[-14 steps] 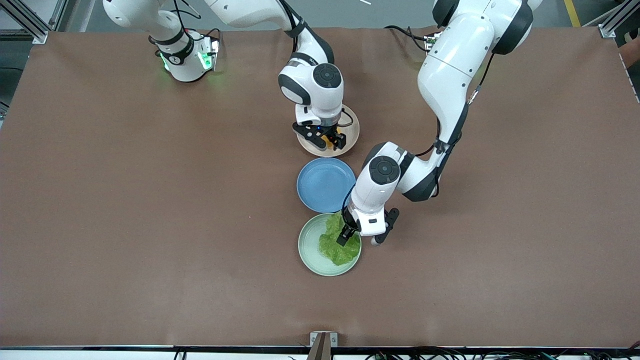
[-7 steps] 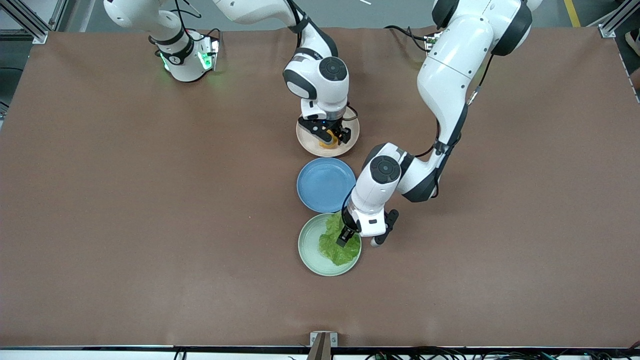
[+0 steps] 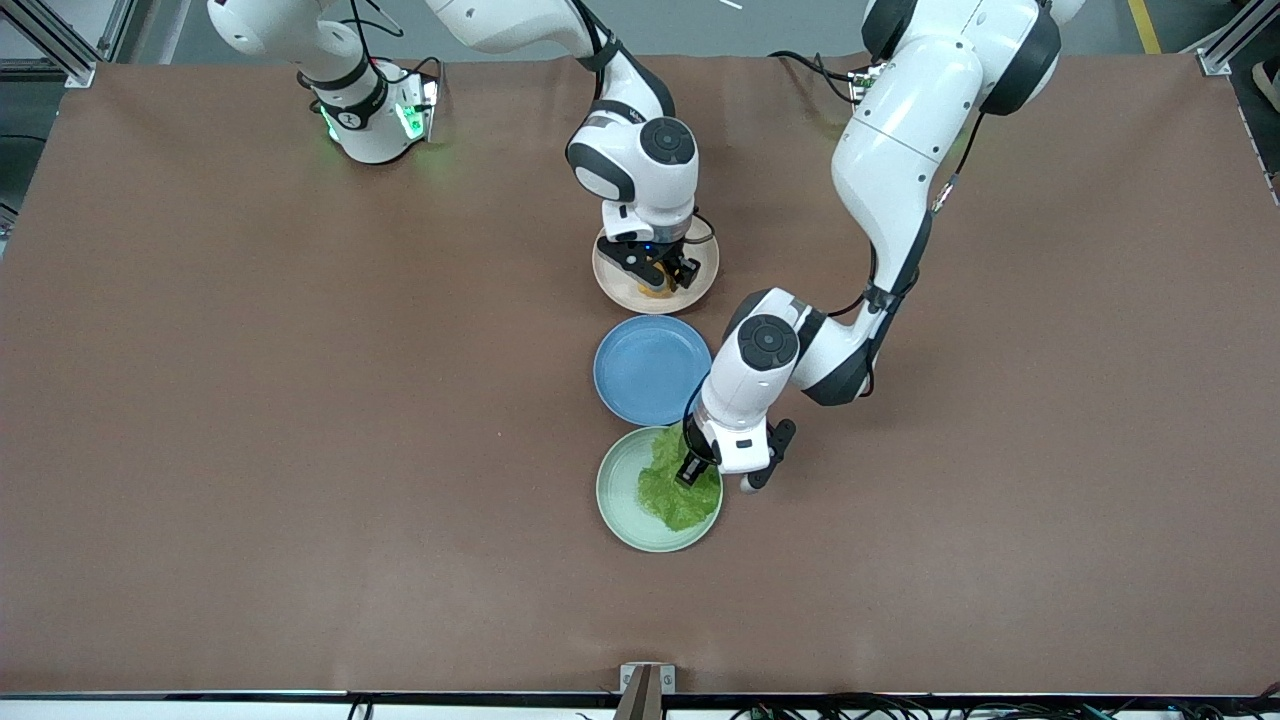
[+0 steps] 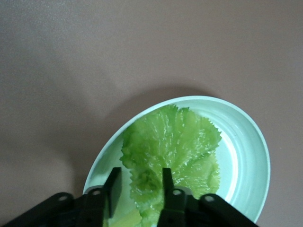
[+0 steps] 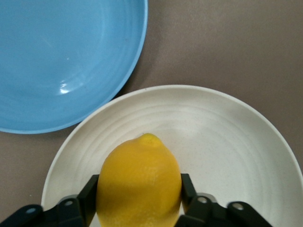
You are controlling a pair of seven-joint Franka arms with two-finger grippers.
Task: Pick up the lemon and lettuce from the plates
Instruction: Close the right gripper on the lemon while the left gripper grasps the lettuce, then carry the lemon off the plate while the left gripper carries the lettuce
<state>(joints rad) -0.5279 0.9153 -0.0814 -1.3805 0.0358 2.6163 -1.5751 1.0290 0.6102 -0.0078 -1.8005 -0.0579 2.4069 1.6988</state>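
We've got the right tool (image 5: 139, 191) clamped around the lemon (image 5: 139, 182) on the beige plate (image 5: 236, 142). Left tool (image 4: 139, 189) is down on the lettuce (image 4: 175, 146) in the mint plate (image 4: 246, 142), fingers narrowly straddling a fold near the stem.

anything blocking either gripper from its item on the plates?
Nothing visible. The right gripper has its fingers against both sides of the small yellow lemon on the beige plate. The left gripper straddles the crinkly green lettuce leaf on the mint plate.
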